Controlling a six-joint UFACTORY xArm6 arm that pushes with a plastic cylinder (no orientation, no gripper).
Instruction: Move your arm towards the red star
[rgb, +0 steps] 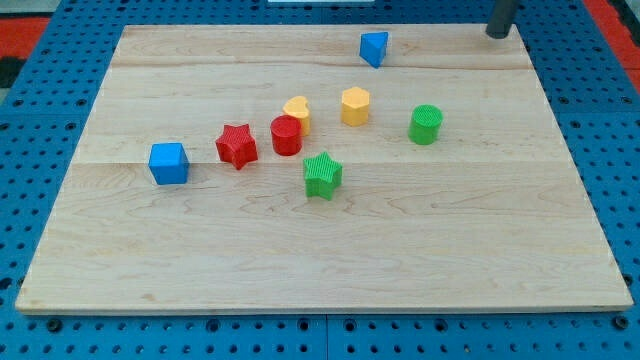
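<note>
The red star (237, 146) lies left of the board's middle. My tip (497, 35) is at the view's top right, at the far edge of the wooden board (320, 260), far from the red star and to the right of the blue triangular block (374, 47). A red cylinder (286, 135) stands just right of the red star, almost touching it. A blue cube (169, 163) lies to the star's left.
A yellow heart (297, 110) sits behind the red cylinder. A yellow hexagon (355, 105) and a green cylinder (425, 124) lie to the right. A green star (322, 175) lies below the red cylinder. A blue pegboard (40, 120) surrounds the board.
</note>
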